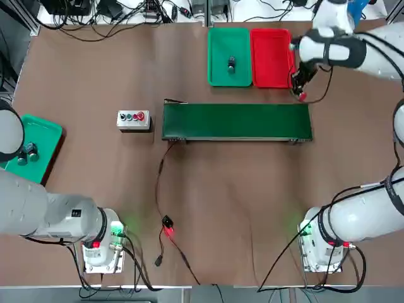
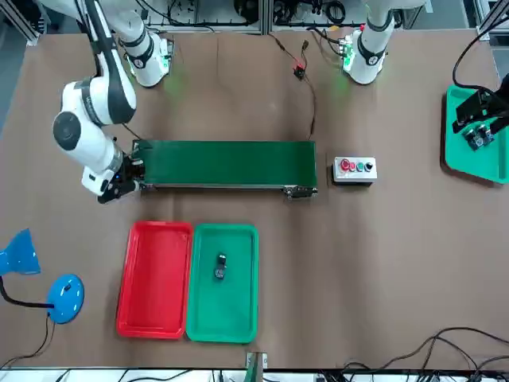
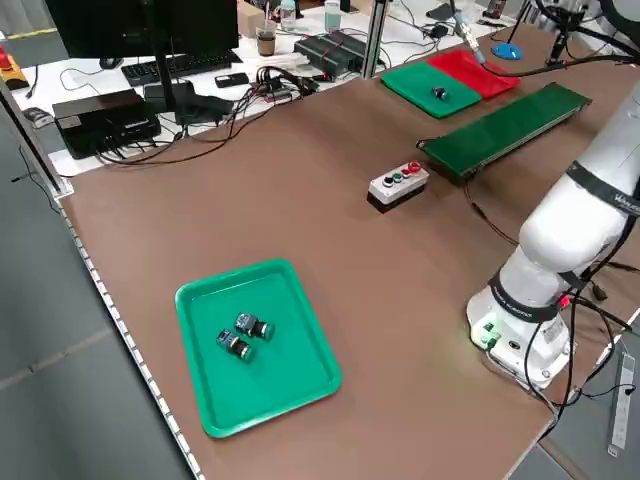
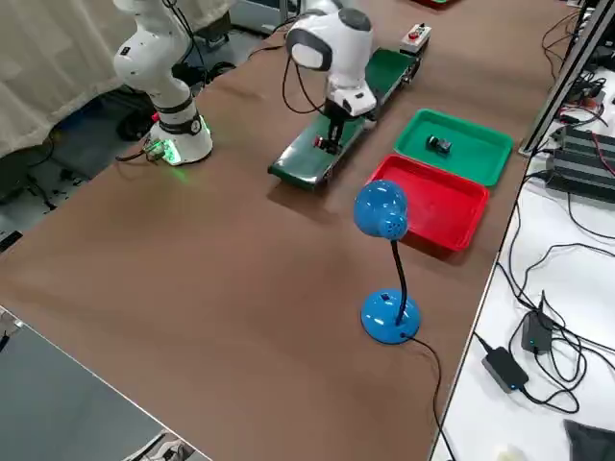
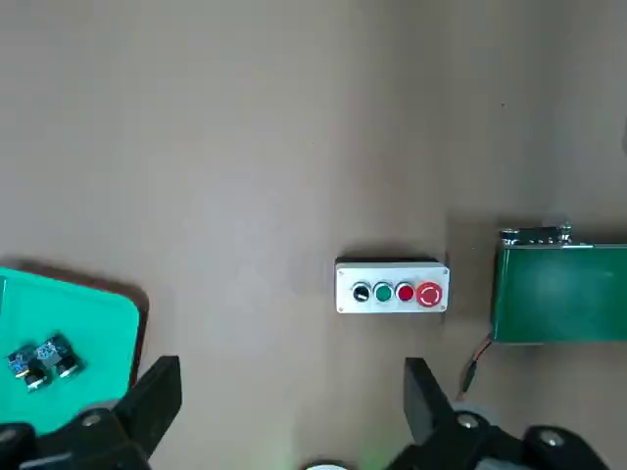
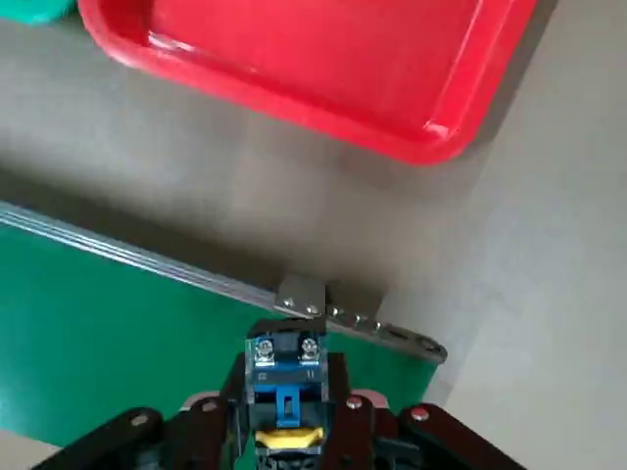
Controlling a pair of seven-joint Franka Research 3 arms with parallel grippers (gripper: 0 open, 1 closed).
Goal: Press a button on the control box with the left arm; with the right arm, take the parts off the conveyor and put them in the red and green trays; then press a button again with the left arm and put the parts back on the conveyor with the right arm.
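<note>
On the brown table [image 1: 95, 76], the right gripper [image 6: 284, 431] clamps 1 blue part [image 6: 284, 377] above the conveyor [image 1: 237, 120] end, probably bound for the red tray [image 1: 271, 57]; the left gripper [image 5: 284, 411] waits wide open.

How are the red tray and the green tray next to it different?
The red tray has nothing in it, but the green tray holds one small dark part. The red tray lies nearer the right gripper, the green tray farther away. Both are flat rectangles, side by side beyond the conveyor.
</note>
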